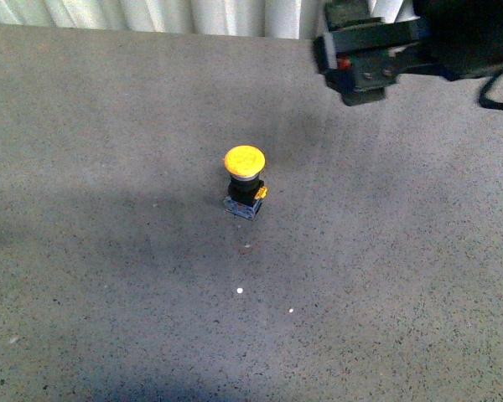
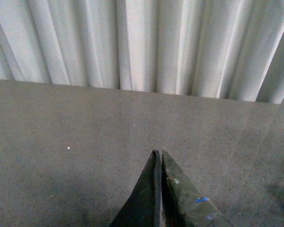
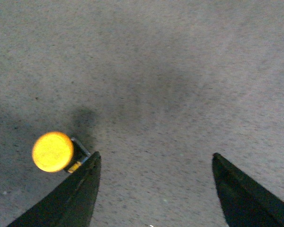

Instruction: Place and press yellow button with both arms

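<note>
The yellow button [image 1: 245,180] stands upright on the grey table near the middle of the front view, yellow cap up, black body on a small bluish base. My right arm [image 1: 377,50] hangs above the table at the far right, a short way from the button. In the right wrist view my right gripper [image 3: 155,157] is open with nothing between its fingers, and the yellow button [image 3: 52,151] sits just outside one fingertip. My left gripper [image 2: 159,152] is shut on nothing, pointing across bare table toward the curtain. The left arm is out of the front view.
A white pleated curtain [image 1: 151,12] runs along the table's far edge [image 2: 132,90]. A few small white specks [image 1: 239,291] lie on the speckled grey tabletop in front of the button.
</note>
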Robot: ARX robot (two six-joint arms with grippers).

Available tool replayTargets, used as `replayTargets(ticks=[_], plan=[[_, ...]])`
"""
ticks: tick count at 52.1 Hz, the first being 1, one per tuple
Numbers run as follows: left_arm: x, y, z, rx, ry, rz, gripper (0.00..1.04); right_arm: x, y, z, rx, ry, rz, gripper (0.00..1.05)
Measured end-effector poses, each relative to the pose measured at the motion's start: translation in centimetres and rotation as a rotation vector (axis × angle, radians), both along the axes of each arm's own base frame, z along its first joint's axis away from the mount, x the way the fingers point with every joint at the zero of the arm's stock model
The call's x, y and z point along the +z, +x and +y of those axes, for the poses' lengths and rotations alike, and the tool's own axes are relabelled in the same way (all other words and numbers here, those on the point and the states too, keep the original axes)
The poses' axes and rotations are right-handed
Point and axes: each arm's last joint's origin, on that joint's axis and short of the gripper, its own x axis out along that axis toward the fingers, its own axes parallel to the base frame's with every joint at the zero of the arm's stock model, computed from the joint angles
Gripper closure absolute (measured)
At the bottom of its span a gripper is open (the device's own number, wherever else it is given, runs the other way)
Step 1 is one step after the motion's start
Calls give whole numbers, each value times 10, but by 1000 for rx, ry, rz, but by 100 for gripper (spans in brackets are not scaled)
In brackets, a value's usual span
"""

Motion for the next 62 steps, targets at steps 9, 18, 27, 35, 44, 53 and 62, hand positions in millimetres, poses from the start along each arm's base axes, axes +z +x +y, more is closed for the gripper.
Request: replayTargets(ticks=[9, 18, 27, 35, 44, 53, 62], plan=[[2, -6, 0, 0, 0, -6, 103, -5, 23, 31, 16, 52, 88, 63], [3, -11, 0, 0, 0, -12, 103, -13, 31, 51, 26, 95, 156, 93], [4, -17, 0, 0, 0, -14, 103, -21, 30, 60, 27, 117, 210, 103], [4, -20, 0, 0, 0, -14, 103, -27, 29, 63, 34, 124, 245, 103], [4, -24, 0, 0, 0, -16, 103, -29, 28, 71, 49, 140, 269, 103], [3, -29, 0, 0, 0, -13, 103, -37, 27, 76, 57, 135, 295, 103], [0, -37, 0, -1, 0, -1, 103, -45, 28, 76, 51, 126, 314, 103]])
